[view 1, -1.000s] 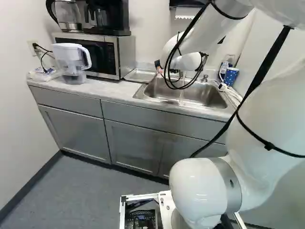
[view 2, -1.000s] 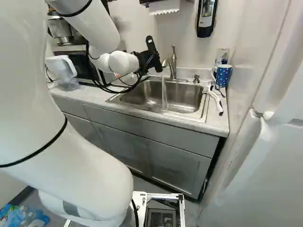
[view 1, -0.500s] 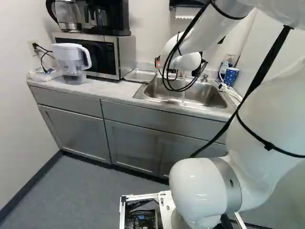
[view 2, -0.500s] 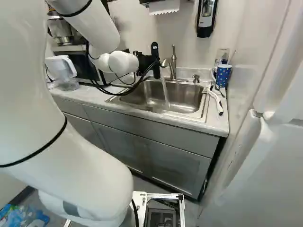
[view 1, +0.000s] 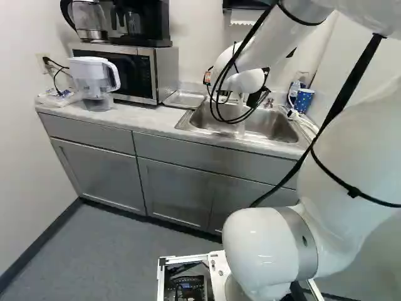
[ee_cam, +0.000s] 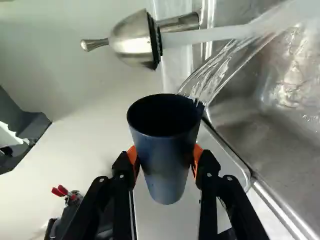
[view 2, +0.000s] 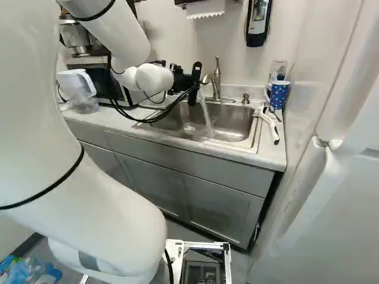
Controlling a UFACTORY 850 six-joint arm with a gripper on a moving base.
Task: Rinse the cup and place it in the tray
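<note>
The dark blue cup point(ee_cam: 167, 170) is in the tool point(view 2: 179, 78), at the upper middle of the right base view. Orange pads point(ee_cam: 198, 154) pinch its two sides, a cup apart. Water point(ee_cam: 210, 75) splashes at its rim, near the sink point(view 2: 234, 121).

Odds and ends along the kitchenette's pale, mottled counter point(view 1: 147, 119).
At the left of the left base view, there's a white-lidded water pitcher point(view 1: 88, 72) near a steel-and-black microwave point(view 1: 135, 72) carrying a glass-and-metal kettle point(view 1: 88, 19) and a black coffee maker point(view 1: 150, 25); across the right base view, a blue, white-dotted mug point(view 2: 279, 96) stands near a white-and-black brush point(view 2: 271, 126), below a black-and-white wall dispenser point(view 2: 258, 25).
</note>
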